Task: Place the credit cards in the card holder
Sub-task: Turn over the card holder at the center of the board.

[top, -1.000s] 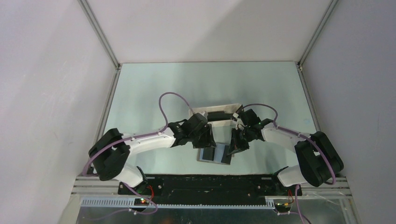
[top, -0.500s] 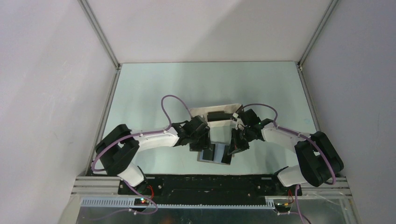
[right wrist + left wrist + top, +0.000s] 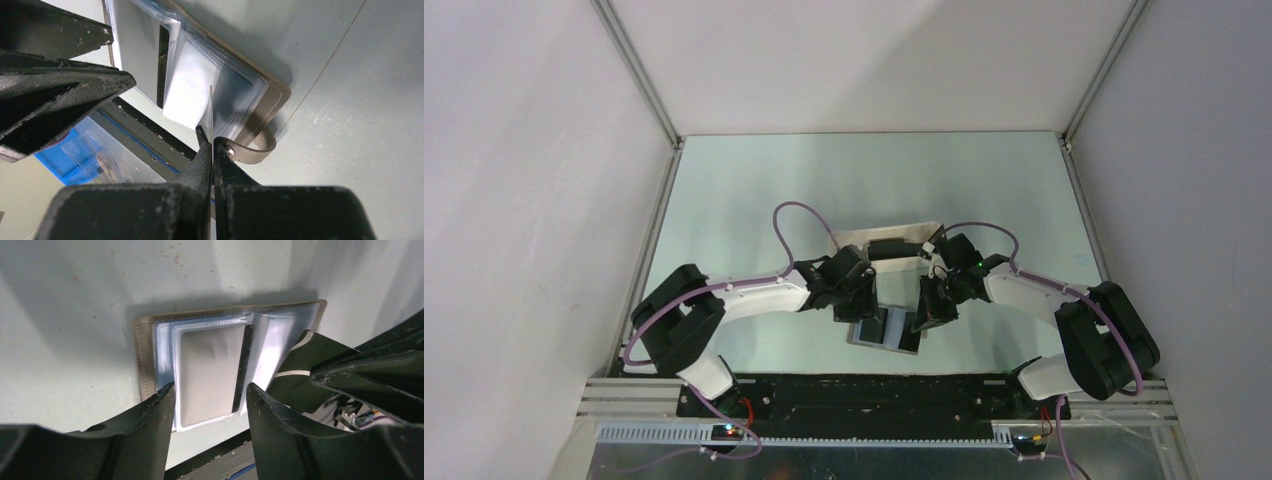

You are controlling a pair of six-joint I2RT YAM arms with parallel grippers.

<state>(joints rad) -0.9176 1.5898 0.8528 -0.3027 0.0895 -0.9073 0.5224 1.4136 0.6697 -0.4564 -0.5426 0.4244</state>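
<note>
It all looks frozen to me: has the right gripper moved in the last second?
No. The right gripper stays just below the white tray's right corner, shut on a card holder sleeve.

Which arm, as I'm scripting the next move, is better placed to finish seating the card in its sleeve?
Left: the left gripper stands open astride the card in the card holder. The right gripper is shut, pinching a clear sleeve.

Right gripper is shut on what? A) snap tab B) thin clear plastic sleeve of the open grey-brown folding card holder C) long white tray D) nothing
B: the right gripper pinches the edge of a clear plastic sleeve of the grey-brown card holder; the snap tab lies free beside it.
</note>
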